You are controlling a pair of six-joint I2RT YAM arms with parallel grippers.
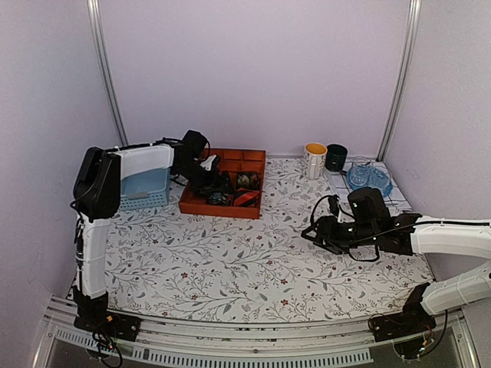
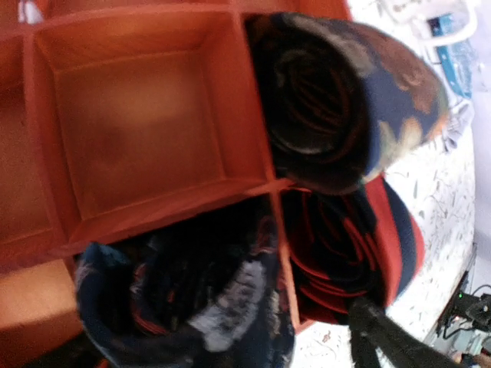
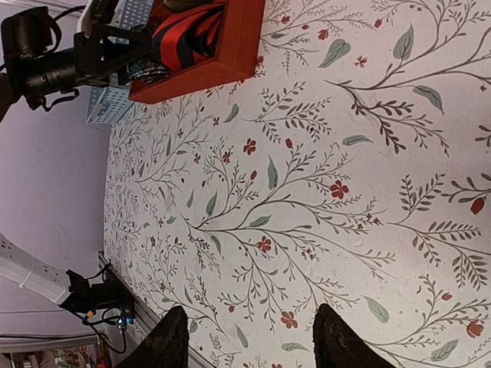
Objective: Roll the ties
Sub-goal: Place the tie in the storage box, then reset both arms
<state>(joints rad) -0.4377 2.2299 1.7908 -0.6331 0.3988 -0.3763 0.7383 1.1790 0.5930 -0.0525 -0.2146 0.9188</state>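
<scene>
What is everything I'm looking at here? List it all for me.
rolled ties: 3, navy floral, red-and-black, dark with pale pattern; in tray compartments
tray: 1, orange-red, divided; back, left of centre
basket: 1, pale blue; left of tray
mugs: 2, white with yellow inside, dark; back right
glassware: blue, count unclear; on checked cloth, far right
tablecloth: 1, white floral; covers table
left gripper: black; over tray
right gripper: black, open, empty; above tablecloth
</scene>
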